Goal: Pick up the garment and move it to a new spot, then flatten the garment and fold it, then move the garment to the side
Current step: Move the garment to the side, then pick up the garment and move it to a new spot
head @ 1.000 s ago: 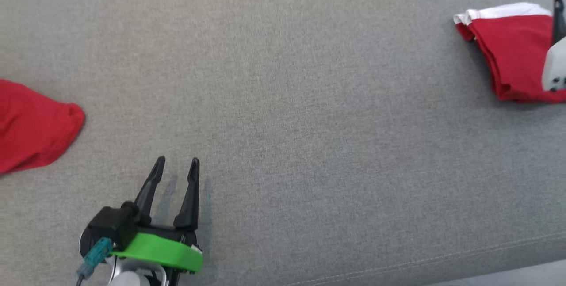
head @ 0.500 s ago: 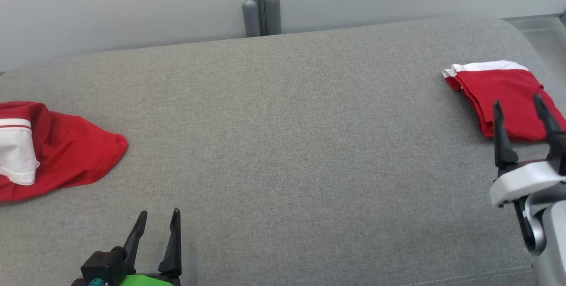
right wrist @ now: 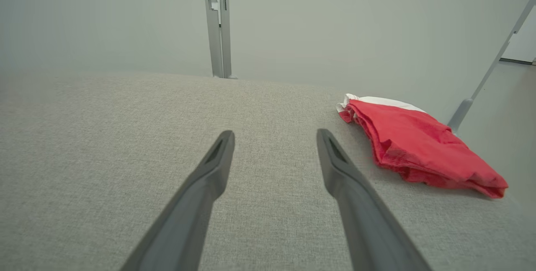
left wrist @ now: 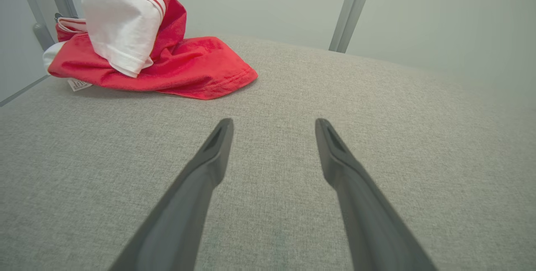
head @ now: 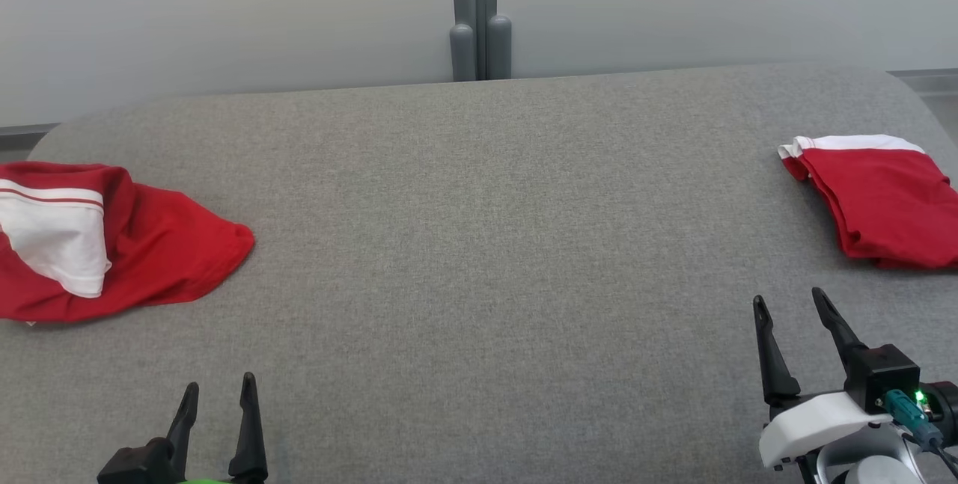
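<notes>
A crumpled red garment with a white sleeve lies at the left end of the grey cushion; the left wrist view shows it as a heap ahead and to the left. A folded red garment with a white edge rests at the right end, and again in the right wrist view. My left gripper is open near the front edge, apart from the crumpled garment. My right gripper is open at the lower right, short of the folded garment. Both hold nothing.
A pale wall with a grey post stands behind the cushion. The cushion's back edge curves down at both ends. A slanted grey bar rises beyond the folded garment on the right.
The head camera has tilted up, bringing the wall and more of the crumpled garment into view. My right gripper has drawn back off the folded garment towards the front edge. My left gripper sits lower in view.
</notes>
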